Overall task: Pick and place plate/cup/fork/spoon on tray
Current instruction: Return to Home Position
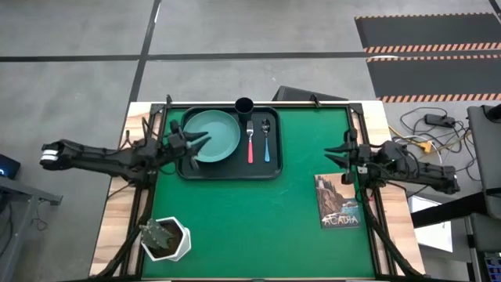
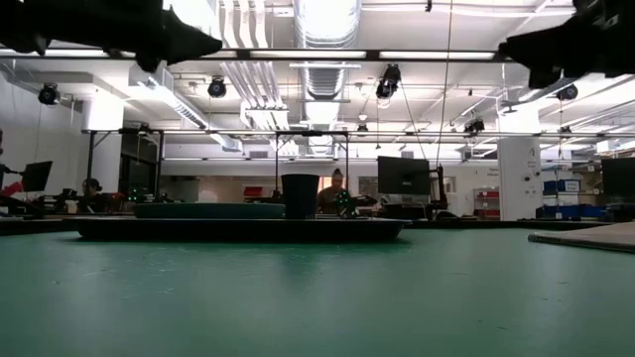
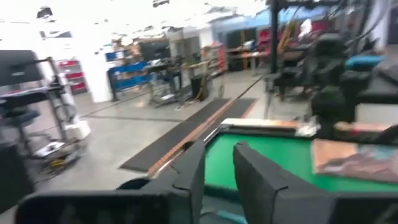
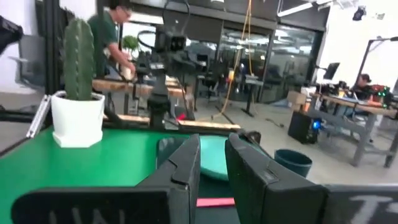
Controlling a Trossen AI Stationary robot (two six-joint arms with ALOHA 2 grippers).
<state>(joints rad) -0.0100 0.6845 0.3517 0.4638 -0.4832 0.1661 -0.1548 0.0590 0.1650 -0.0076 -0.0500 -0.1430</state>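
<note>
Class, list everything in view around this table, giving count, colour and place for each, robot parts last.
tray: one, black, back-left of the mat.
plate: one, teal-green, left on the tray.
cup: one, dark, at the tray's back rim.
fork: one, pink-red handle, on the tray beside the plate.
spoon: one, light blue handle, right of the fork.
mat: one, green, covering the table.
plant pot: one, white, holding a cactus, front-left corner.
book: one, picture cover, mat's right side.
people: several, one in a green top, in the room behind.
left gripper: one, dark, open, over the plate's left rim.
right gripper: one, dark, open, above the mat's right edge.
</note>
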